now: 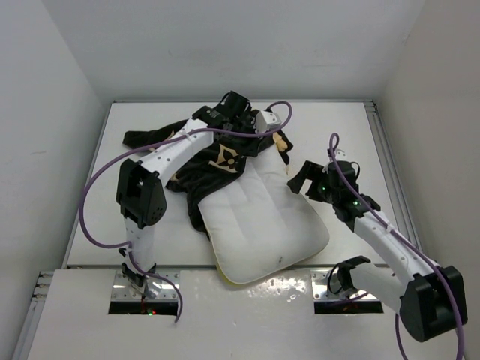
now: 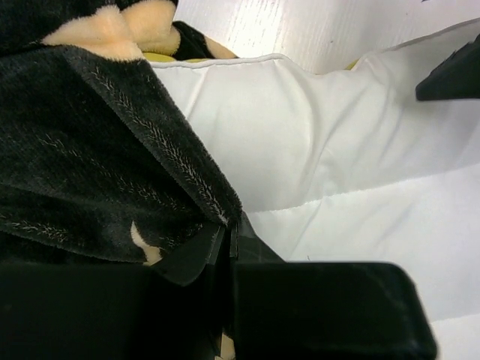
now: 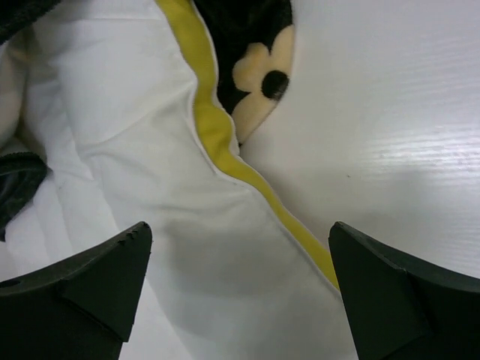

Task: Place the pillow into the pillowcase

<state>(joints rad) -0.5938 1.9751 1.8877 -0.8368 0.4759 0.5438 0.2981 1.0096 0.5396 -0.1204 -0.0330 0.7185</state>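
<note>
The white quilted pillow lies in the middle of the table, its far end under the black pillowcase with tan motifs. My left gripper is at the pillow's far right corner. In the left wrist view it is shut on the pillowcase's edge, which is held over the pillow. My right gripper stands open by the pillow's right edge. In the right wrist view its jaws straddle the pillow and its yellow piping, gripping nothing. A fold of pillowcase lies beyond.
The white table is walled on three sides by white panels. Raised rails run along its left and right edges. Purple cables loop off both arms. The right gripper's finger shows at the upper right of the left wrist view.
</note>
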